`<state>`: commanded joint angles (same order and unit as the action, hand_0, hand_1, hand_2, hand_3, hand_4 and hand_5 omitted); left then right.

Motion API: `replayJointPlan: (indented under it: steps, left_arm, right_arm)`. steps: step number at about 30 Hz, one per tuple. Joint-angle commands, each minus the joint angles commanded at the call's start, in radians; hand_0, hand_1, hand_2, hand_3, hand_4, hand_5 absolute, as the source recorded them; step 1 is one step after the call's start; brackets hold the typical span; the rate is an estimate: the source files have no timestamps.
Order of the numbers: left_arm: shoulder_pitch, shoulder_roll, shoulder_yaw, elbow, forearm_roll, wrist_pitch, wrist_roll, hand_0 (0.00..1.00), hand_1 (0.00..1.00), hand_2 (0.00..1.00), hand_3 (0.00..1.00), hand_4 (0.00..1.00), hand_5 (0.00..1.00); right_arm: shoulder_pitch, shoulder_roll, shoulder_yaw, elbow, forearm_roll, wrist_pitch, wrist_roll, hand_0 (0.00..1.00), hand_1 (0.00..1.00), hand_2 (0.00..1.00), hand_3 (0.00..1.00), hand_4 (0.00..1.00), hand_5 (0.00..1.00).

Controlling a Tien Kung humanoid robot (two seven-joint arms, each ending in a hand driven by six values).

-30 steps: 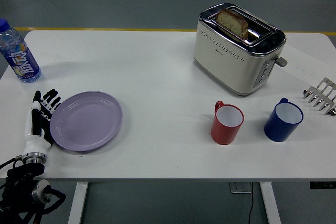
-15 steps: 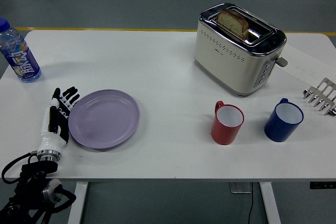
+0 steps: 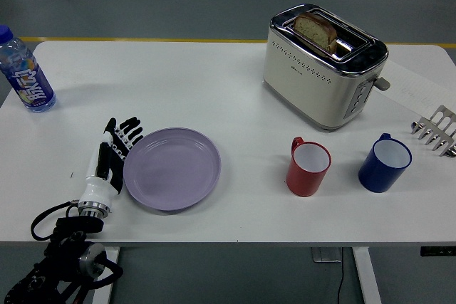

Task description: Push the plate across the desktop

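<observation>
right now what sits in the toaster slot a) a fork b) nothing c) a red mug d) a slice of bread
d: a slice of bread sticks up out of the slot of the toaster at the far side of the table; the red mug stands on the tabletop in front of it.

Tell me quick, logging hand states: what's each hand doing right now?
Left hand: open, fingers flat against the purple plate's left rim, holding nothing.
Right hand: not in view.
</observation>
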<state>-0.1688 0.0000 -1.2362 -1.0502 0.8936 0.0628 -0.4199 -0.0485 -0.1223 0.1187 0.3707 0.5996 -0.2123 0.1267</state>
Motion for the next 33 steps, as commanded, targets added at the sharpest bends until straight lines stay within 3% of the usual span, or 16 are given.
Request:
replayJointPlan:
  steps: [33]
  left_arm:
    - [-0.03, 0.0, 0.227, -0.045, -0.054, -0.028, 0.01, 0.776, 0.797, 0.793, 0.694, 0.616, 0.998]
  right_arm:
    - [0.001, -0.001, -0.003, -0.001, -0.003, 0.001, 0.001, 0.592, 0.595, 0.741, 0.655, 0.445, 0.444]
